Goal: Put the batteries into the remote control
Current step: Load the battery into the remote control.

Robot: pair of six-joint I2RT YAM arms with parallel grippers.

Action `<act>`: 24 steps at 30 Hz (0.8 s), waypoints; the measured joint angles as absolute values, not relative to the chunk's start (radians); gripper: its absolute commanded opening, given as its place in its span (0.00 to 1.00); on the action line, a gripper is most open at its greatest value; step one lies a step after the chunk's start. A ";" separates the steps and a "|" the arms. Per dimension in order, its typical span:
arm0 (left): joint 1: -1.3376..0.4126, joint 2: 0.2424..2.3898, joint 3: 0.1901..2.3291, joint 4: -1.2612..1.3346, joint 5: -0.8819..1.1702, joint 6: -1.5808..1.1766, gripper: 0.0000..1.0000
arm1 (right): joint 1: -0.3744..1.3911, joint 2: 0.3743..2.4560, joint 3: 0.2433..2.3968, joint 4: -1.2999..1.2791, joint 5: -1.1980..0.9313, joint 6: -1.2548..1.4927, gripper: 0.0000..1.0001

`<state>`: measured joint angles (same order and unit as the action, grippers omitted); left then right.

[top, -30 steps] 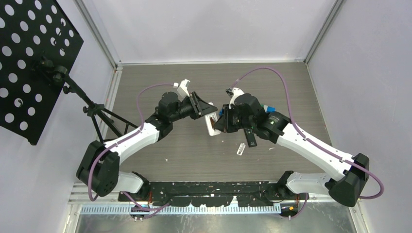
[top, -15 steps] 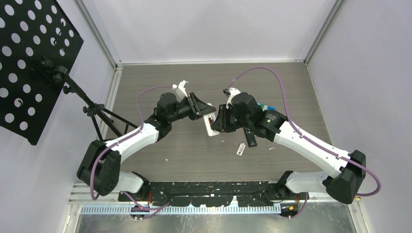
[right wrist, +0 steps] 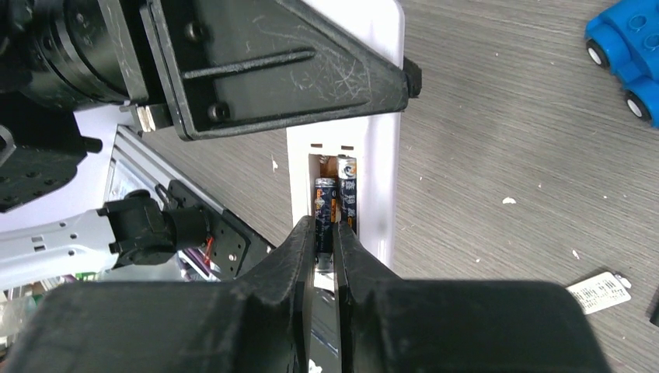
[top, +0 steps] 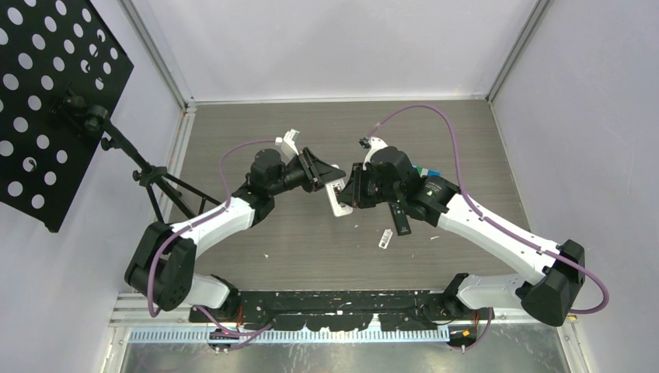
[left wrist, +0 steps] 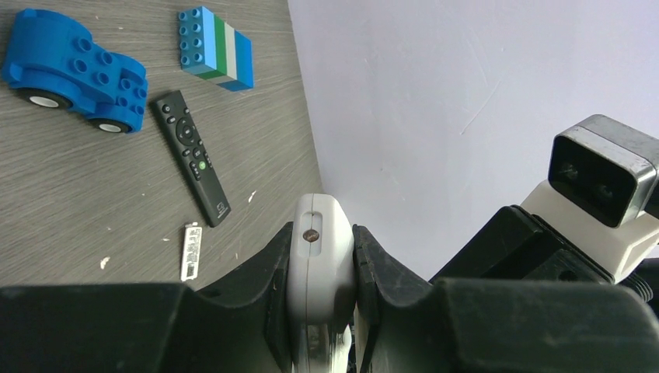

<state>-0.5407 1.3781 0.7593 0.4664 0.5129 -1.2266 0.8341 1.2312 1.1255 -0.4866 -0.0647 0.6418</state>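
My left gripper [left wrist: 322, 241] is shut on a white remote control [left wrist: 321, 260] and holds it above the table; in the top view the remote [top: 339, 203] hangs between the two grippers. Its open battery bay faces the right wrist view [right wrist: 382, 132]. Two dark batteries lie side by side in the bay, the left one [right wrist: 324, 206] and the right one [right wrist: 346, 190]. My right gripper [right wrist: 326, 231] is closed narrowly around the lower end of the left battery. No orange-red battery is in view.
A black remote [left wrist: 190, 159] lies on the table, with a small clear-white piece [left wrist: 190, 250] beside it. A blue toy car [left wrist: 74, 70] and a stack of blocks [left wrist: 216, 48] lie beyond. A tripod with a black perforated board [top: 47, 93] stands at the left.
Both grippers and the white remote between them have stayed almost in place. Both grips look unchanged.
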 measured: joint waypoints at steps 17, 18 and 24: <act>-0.523 1.386 0.716 0.513 0.502 -1.290 0.00 | 0.834 1.232 1.135 -0.451 0.007 0.740 0.48; -0.522 1.386 0.712 0.521 0.503 -1.299 0.00 | 0.832 1.217 1.129 -0.447 0.008 0.746 0.50; -0.508 1.385 0.702 0.554 0.500 -1.353 0.00 | 0.822 1.083 1.040 -0.366 0.021 0.826 0.77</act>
<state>-0.5079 1.3849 0.7025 0.5545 0.4999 -1.3525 0.8223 1.0828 1.0405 -0.3664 0.0208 0.8257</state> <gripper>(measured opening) 0.275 0.619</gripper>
